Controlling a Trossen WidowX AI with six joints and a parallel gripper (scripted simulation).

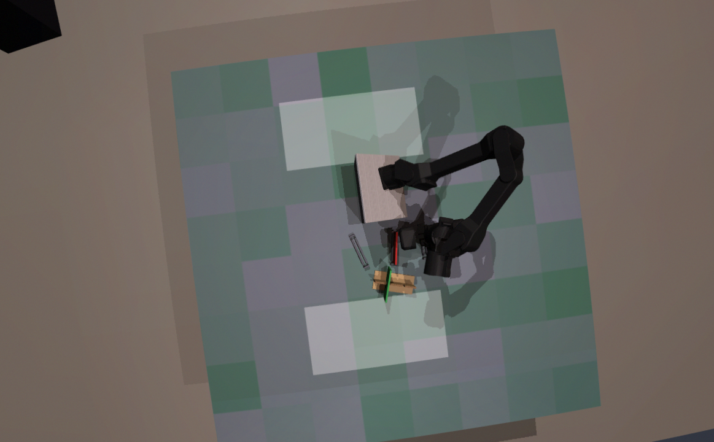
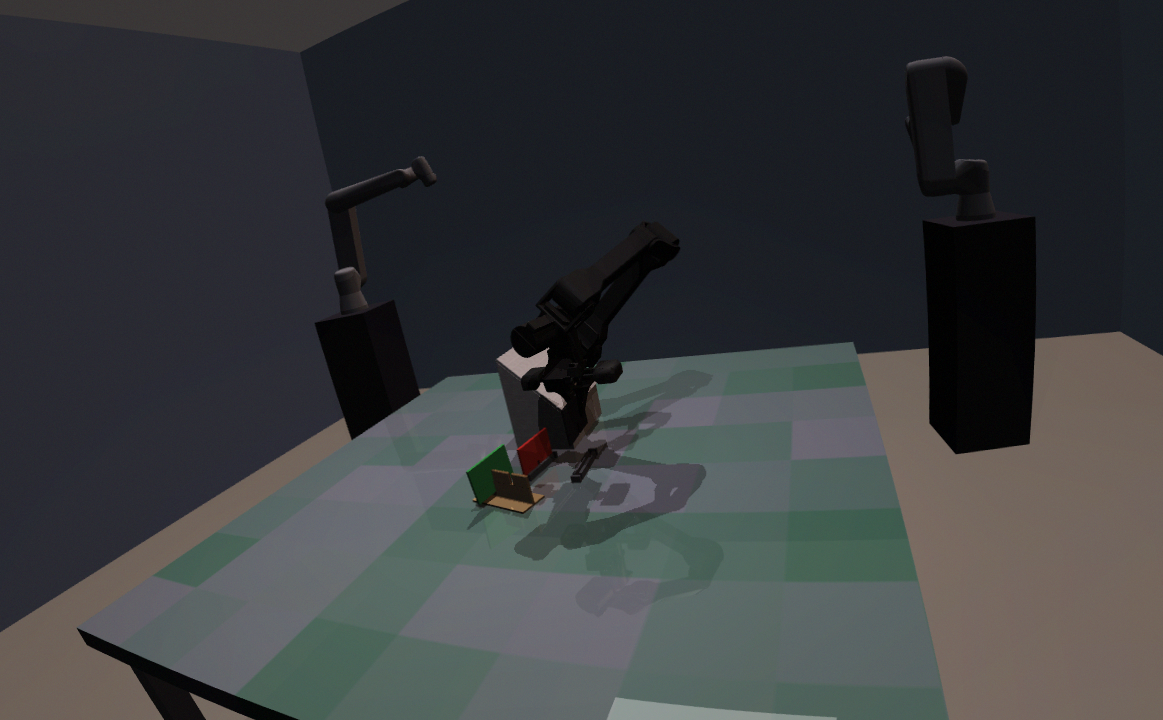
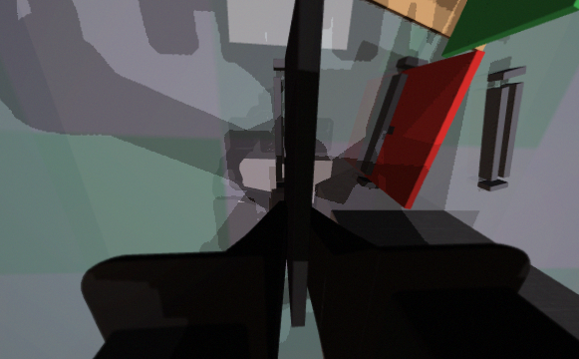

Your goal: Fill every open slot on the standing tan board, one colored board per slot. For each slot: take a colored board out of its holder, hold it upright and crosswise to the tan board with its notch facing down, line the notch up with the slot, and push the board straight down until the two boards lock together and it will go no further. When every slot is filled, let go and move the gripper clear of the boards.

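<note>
Tan board (image 1: 404,284) (image 2: 516,487) (image 3: 431,14) crossed by green board (image 1: 388,285) (image 2: 488,474) (image 3: 513,22), red board (image 1: 396,247) (image 2: 534,452) (image 3: 429,135) near, pale block (image 1: 372,192) (image 2: 522,407) (image 3: 563,299) beyond, claw (image 1: 419,233) (image 2: 576,394) (image 3: 290,208) pinching dark board (image 2: 558,422) (image 3: 303,125).

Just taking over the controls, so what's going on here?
The gripper has a dark board pinched upright, above a holder. A green board stands crosswise on the tan board, which shows another slot open. A red board stands in its own holder.
</note>
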